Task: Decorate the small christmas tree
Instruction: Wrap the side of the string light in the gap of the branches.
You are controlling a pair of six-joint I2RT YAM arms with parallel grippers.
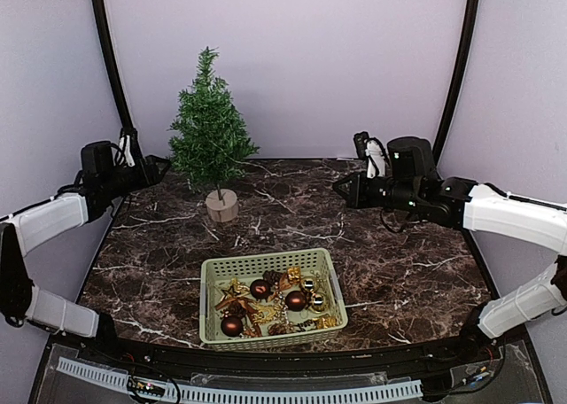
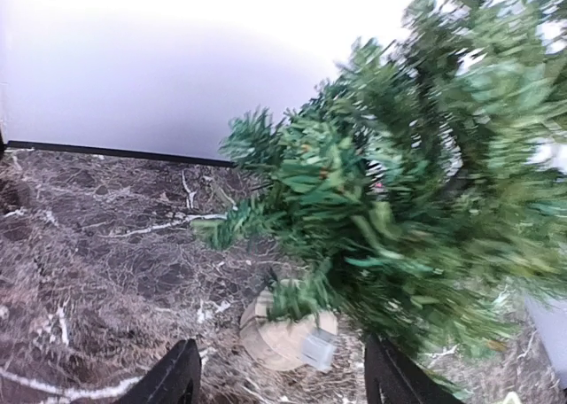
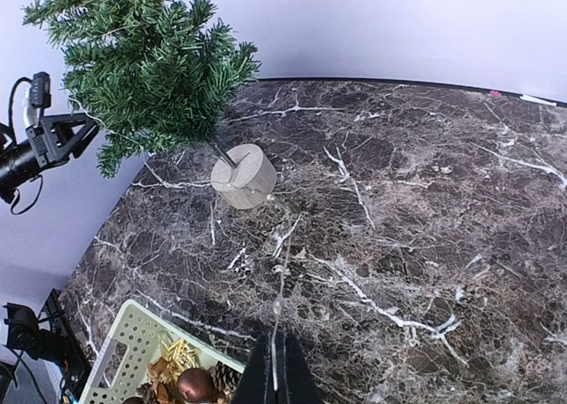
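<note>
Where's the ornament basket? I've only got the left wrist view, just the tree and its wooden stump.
Observer: The pale green basket sits toward the near edge of the table, in front of the small christmas tree and apart from it.
Operator: What's inside?
Observer: Dark red baubles and gold ornaments.
Operator: And the other arm?
Observer: The right gripper is shut, hovering above the table to the right of the tree.
</note>
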